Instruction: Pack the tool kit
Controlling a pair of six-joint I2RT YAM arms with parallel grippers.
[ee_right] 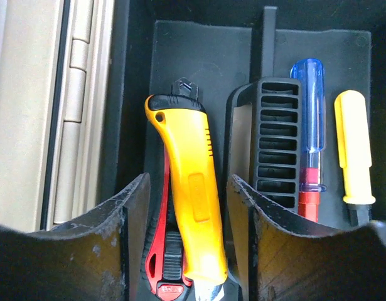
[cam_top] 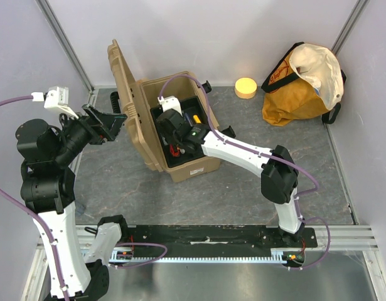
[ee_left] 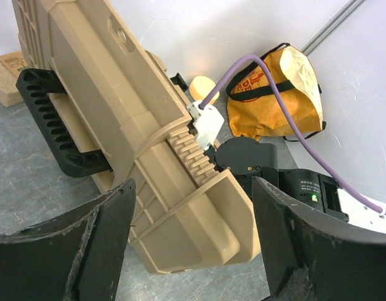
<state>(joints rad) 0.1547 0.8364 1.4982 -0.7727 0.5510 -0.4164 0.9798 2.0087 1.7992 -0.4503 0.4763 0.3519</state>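
- So, the big tan hard-plastic tool kit (cam_top: 193, 168) sits open mid-table, its ribbed tan lid (cam_top: 127, 88) upright along the left side, hinge running near to far.
- We've got the left gripper (cam_top: 114, 125) just left of that lid, jaws wide, holding nothing, so it's nearest for closing.
- And the right gripper (ee_right: 187, 182) is down inside, fingers (ee_right: 117, 238) parted around a yellow plastic utility knife (ee_right: 191, 207), not squeezing, we reckon.

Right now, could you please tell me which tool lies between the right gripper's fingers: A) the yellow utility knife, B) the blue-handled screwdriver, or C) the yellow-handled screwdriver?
A: in the right wrist view the yellow utility knife lies directly between the fingers of the right gripper.
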